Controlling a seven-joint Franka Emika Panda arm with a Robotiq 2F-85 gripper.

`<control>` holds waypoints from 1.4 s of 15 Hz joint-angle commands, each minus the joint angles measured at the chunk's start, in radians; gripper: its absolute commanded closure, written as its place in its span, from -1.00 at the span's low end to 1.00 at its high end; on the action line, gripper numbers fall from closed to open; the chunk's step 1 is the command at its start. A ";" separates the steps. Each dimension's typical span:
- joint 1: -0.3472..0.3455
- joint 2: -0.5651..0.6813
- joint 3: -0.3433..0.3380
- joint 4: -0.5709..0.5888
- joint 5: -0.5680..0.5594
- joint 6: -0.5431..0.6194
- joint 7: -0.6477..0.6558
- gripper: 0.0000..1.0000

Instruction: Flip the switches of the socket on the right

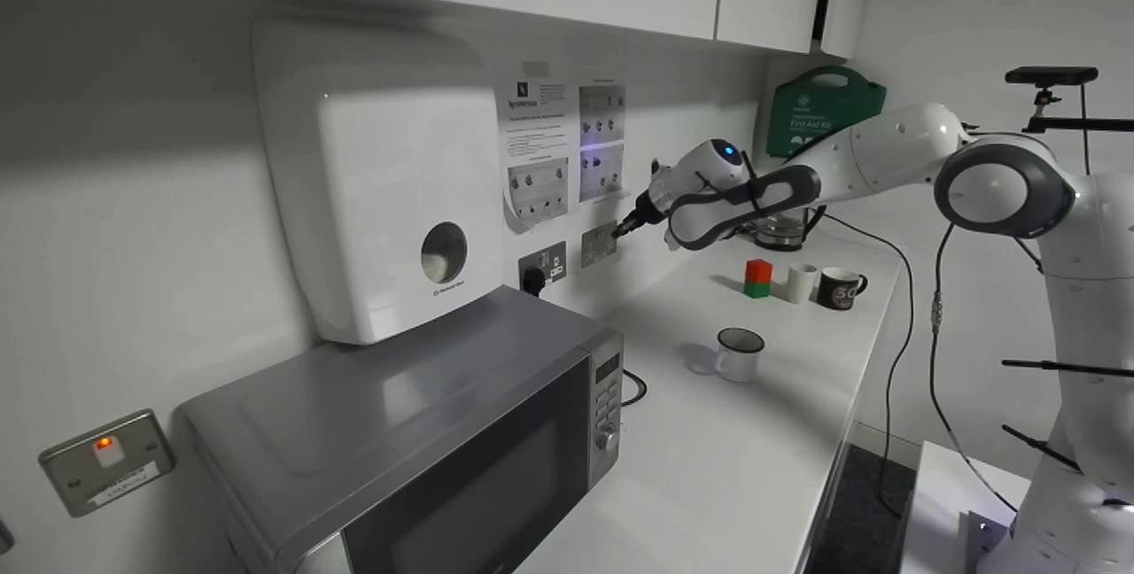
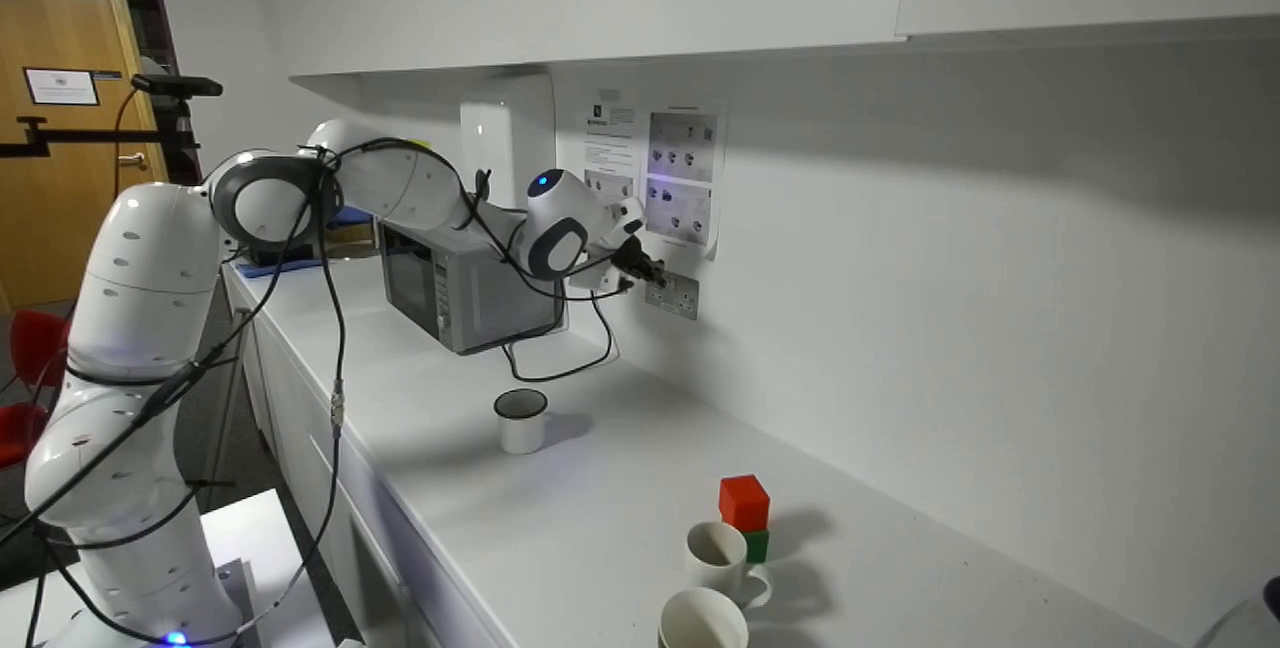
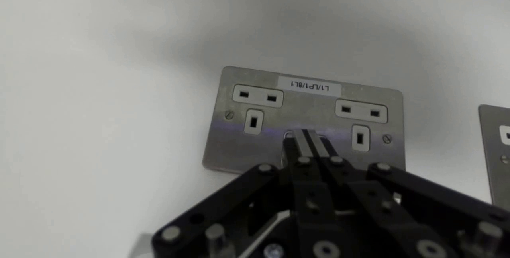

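The socket [image 3: 310, 106] is a silvery metal plate with white inserts and dark pin holes, its label upside down in the wrist view. It also shows on the wall in both exterior views [image 1: 597, 248] [image 2: 680, 296]. No plug is in it. The switches [image 3: 288, 135] sit mid-plate; only slim edges show, the rest is hidden behind my fingers. My gripper [image 3: 306, 132] is shut and empty, its fingertips together in front of the switches. In both exterior views the gripper [image 1: 618, 231] [image 2: 658, 276] reaches the plate. I cannot tell whether it touches.
A second socket plate [image 1: 556, 260] with a black plug [image 1: 533, 281] is beside it. The microwave [image 1: 496, 432] and paper dispenser [image 1: 399, 166] are nearby. An enamel mug [image 1: 739, 360], red and green blocks [image 1: 758, 273] and more mugs [image 1: 800, 283] stand on the counter [image 1: 691, 485].
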 commanded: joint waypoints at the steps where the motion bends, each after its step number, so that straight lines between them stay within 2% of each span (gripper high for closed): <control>1: -0.017 -0.003 0.013 0.029 -0.003 -0.005 -0.039 1.00; 21: -0.031 0.080 0.025 0.133 0.002 -0.038 -0.050 1.00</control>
